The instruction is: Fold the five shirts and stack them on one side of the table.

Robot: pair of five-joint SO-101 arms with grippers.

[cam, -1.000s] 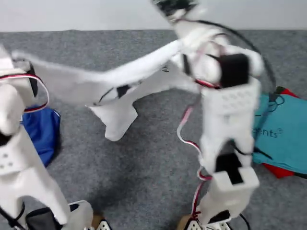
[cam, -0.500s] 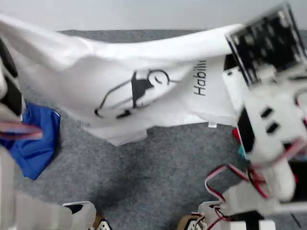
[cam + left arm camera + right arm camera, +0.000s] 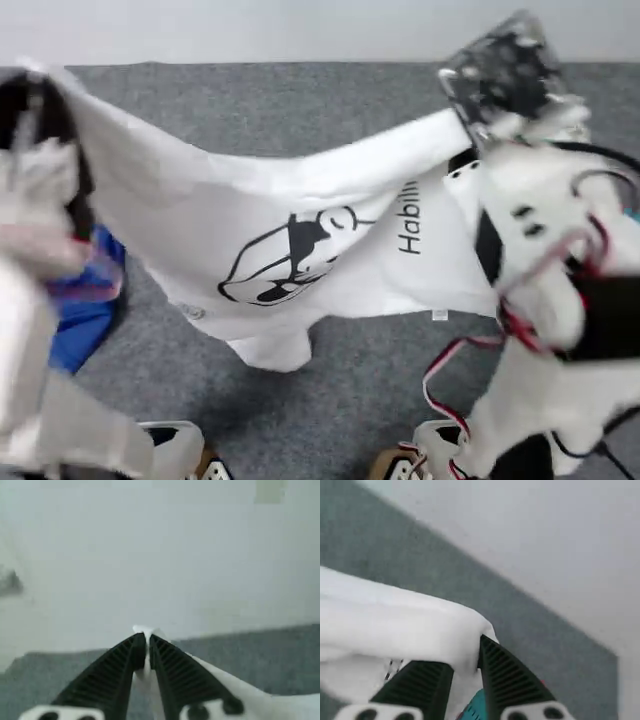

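Grey table [image 3: 350, 400], white shirt [image 3: 200, 200], black print [image 3: 290, 262]

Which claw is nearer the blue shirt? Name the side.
Left. The left claw grips the white shirt on the blue shirt's side; the right claw grips it at the table's opposite side.

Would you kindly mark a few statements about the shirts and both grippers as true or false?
1. The white shirt hangs spread between the two arms, lifted off the grey table. True.
2. The left gripper is open and empty. False: it is shut on an edge of the white shirt.
3. A blue shirt lies on the table. True.
4. The white shirt is plain. False: it bears a black drawing and some lettering.
5. The right gripper is clamped on the white shirt. True.
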